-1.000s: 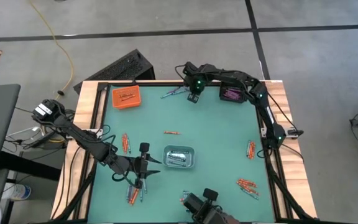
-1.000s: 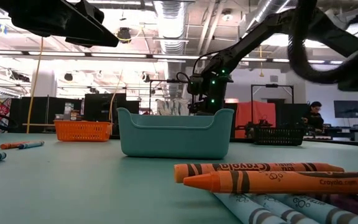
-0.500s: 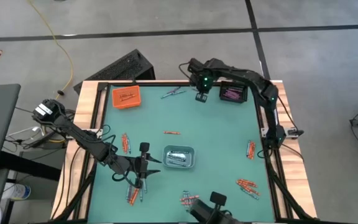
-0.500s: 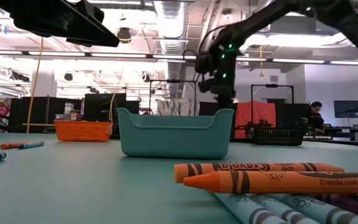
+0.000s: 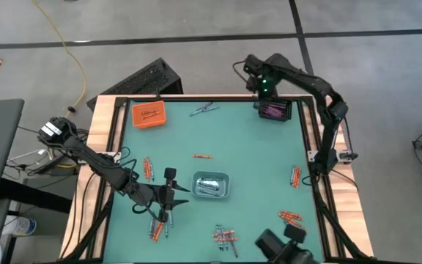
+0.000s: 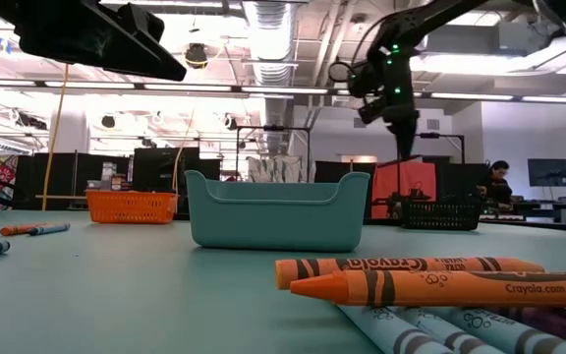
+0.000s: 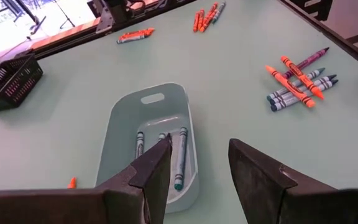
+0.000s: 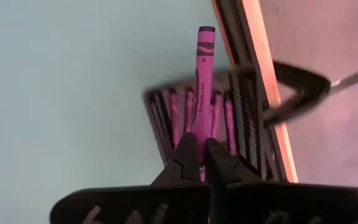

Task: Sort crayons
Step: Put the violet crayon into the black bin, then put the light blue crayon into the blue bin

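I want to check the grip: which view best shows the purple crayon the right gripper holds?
The right wrist view: the purple crayon sticks out from the shut right gripper, above the black tray. The high and low views show only the arm there; the left wrist view misses it.

A purple crayon (image 8: 202, 87) with black wavy bands above a black tray (image 8: 247, 124) of purple crayons.

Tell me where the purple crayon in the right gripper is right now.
The purple crayon is pinched in the right gripper, above the black tray at the table's far right corner.
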Controlling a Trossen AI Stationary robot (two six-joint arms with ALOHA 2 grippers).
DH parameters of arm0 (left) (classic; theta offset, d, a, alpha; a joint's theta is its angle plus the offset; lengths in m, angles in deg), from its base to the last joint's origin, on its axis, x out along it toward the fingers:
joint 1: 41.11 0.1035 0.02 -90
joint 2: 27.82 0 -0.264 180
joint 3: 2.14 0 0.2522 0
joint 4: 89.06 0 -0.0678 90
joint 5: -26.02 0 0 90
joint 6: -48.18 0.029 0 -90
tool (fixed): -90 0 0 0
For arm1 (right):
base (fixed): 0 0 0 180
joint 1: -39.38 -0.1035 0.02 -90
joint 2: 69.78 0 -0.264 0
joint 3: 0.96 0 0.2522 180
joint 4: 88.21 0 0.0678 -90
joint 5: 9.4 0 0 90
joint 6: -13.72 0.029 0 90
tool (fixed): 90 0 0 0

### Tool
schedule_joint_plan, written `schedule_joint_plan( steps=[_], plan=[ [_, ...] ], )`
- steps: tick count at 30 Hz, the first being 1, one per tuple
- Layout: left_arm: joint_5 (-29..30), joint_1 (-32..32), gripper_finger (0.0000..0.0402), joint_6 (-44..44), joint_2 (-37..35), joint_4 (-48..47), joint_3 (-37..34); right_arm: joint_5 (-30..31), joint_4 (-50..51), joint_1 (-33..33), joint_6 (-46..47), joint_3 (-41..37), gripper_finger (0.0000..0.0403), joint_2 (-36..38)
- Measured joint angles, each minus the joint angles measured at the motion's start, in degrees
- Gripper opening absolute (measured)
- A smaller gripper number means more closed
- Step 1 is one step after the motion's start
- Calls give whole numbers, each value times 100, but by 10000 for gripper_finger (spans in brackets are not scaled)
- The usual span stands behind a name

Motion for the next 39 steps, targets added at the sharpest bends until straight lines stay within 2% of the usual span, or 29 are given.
schedule_joint_plan(
  steps=[9, 19, 36, 39],
  plan=[
    [-15, 2, 151, 66, -2, -94, 0, 11, -144, 698, -5, -1094, 0, 400],
    [-10, 2, 151, 67, 0, -140, 0, -19, -1271, 1016, -2, -2307, 1, 415],
    [115, 4, 151, 31, 0, -90, 0, -186, -1487, 1018, 286, -2478, 81, 415],
    [382, 2, 151, 26, 0, -90, 0, -186, -1484, 1011, 307, -2478, 96, 423]
  ],
)
